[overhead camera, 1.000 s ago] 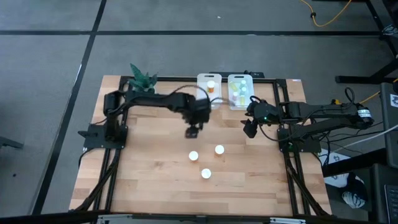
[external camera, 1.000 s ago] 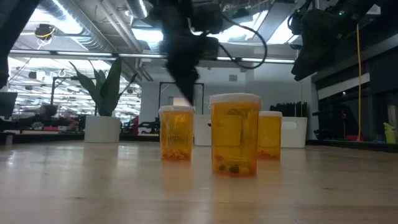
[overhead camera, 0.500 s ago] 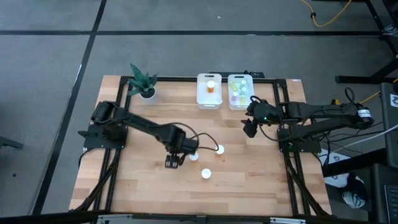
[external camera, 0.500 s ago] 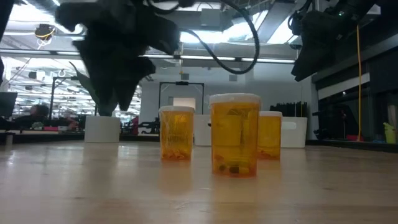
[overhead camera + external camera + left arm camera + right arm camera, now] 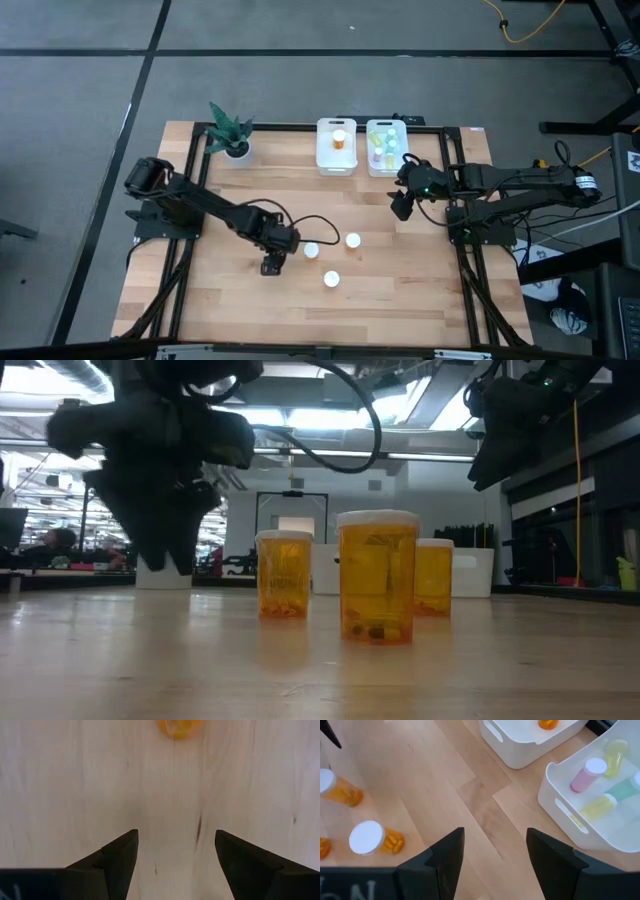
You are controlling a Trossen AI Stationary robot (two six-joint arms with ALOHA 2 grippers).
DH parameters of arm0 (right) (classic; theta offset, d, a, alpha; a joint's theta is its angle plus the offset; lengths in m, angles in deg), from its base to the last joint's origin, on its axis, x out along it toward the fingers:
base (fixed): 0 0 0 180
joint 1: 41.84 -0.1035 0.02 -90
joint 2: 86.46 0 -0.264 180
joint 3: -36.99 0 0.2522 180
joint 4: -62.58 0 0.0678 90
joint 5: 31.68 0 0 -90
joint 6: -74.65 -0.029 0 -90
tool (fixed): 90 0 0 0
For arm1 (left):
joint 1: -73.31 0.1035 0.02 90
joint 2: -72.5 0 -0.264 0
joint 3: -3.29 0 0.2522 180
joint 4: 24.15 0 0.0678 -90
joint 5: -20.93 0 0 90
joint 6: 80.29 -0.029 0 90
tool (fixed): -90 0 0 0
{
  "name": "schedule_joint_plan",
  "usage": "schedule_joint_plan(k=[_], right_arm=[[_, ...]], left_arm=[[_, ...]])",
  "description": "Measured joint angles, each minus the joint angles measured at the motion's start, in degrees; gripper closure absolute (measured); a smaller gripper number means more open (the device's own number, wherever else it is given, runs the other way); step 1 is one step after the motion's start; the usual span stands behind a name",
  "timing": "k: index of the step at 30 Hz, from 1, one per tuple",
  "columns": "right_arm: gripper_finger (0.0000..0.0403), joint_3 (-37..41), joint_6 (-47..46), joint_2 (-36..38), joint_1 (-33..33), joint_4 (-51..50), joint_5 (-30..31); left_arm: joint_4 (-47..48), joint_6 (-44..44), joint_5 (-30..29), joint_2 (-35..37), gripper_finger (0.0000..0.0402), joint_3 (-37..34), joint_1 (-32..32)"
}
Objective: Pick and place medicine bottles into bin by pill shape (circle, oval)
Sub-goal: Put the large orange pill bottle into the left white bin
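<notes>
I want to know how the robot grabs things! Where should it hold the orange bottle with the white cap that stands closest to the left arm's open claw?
Probably round its middle, coming from straight above. The orange bottle with the white cap stands upright on the wooden table, so its round side offers two opposite faces for the fingers. The left gripper hangs open just beside it, and the other bottles stand apart, leaving room.
</notes>
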Motion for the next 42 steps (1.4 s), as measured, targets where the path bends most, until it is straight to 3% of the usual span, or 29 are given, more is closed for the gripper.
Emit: schedule_joint_plan(k=[7, 13, 18, 27, 34, 42], right_arm=[[0.0187, 0.0, 0.09, 0.0, 0.0, 0.06, 0.02], [0.0187, 0.0, 0.13, 0.0, 0.0, -0.16, 0.02], [0.0187, 0.0, 0.33, 0.0, 0.0, -0.16, 0.02], [0.0187, 0.02, 1.75, 0.02, 0.0, -0.82, 0.02], [0.0187, 0.02, 1.9, 0.02, 0.0, -0.79, 0.02], [0.0187, 0.02, 1.91, 0.02, 0.0, -0.74, 0.03]], left_arm=[[-9.69, -2.0, 0.77, -0.41, 0.0147, -2.62, 0.34], [-23.45, -6.68, 0.48, -0.39, 0.0147, -4.17, 1.1], [-26.44, -7.63, -3.32, -1.37, 0.0147, -4.33, 1.16], [-36.38, -9.39, -3.61, -5.88, 0.0147, -4.21, 1.18], [-37.21, -9.84, -3.67, -5.9, 0.0148, -4.2, 1.63], [-35.85, -11.81, -3.67, -5.07, 0.022, -3.6, 2.78]])
